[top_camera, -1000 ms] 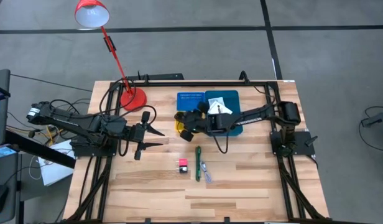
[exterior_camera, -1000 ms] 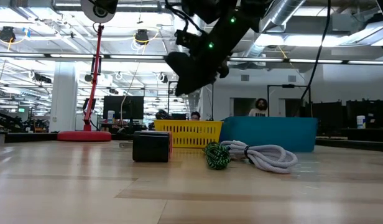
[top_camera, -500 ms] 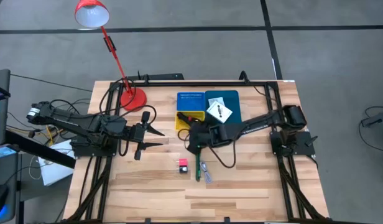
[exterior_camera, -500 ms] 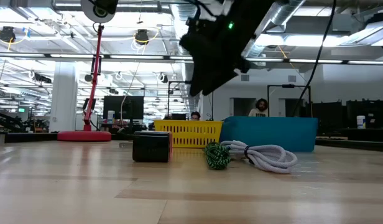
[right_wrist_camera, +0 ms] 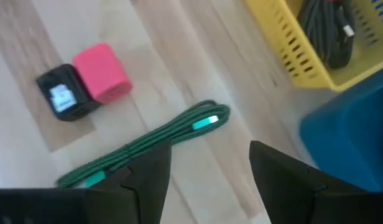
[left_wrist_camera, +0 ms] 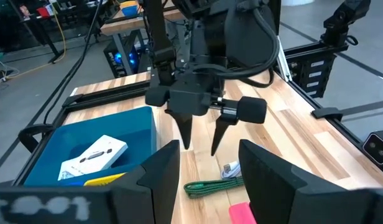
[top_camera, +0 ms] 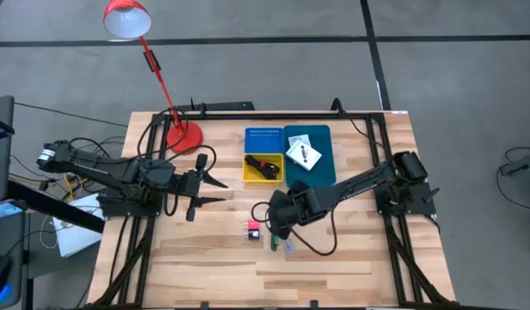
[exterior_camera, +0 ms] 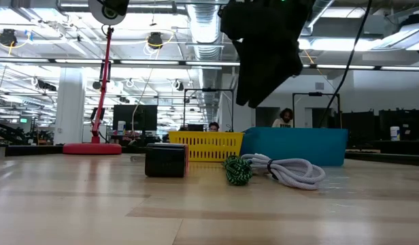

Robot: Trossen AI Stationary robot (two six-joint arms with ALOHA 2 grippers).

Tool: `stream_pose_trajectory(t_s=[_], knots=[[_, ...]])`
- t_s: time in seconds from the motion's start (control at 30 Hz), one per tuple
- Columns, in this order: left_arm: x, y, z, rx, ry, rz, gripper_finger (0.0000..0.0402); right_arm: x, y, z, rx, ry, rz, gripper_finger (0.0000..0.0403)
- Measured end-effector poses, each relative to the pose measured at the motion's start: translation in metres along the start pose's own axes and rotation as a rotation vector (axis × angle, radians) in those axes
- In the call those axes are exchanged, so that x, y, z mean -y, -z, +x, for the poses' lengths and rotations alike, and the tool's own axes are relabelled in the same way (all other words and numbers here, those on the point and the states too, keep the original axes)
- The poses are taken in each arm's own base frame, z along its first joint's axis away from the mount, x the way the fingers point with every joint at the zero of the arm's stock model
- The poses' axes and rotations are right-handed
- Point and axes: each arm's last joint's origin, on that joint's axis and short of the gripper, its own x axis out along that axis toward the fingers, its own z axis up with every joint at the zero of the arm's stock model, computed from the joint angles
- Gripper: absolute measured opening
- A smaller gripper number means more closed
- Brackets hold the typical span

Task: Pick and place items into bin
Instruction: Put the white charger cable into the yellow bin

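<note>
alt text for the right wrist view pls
The right gripper, fingers open, hovers over a coiled green cable on the wooden table, with a pink-and-black block beyond and a yellow bin holding black cables.
</note>
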Motion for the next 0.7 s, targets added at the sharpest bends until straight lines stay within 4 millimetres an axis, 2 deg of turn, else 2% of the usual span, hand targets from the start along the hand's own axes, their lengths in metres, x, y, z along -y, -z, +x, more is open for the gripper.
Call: stream_pose_trajectory(t_s=[0.4, 0.7], knots=[[0.000, 0.000, 0.000, 0.003, 0.003, -0.019, 0.0155, -0.006, 0.005, -0.002, -0.066, -0.081, 0.103, 0.0209], [0.001, 0.000, 0.000, 0.005, 0.007, -0.031, 0.0155, -0.015, 0.012, -0.006, -0.123, -0.145, 0.116, 0.0209]])
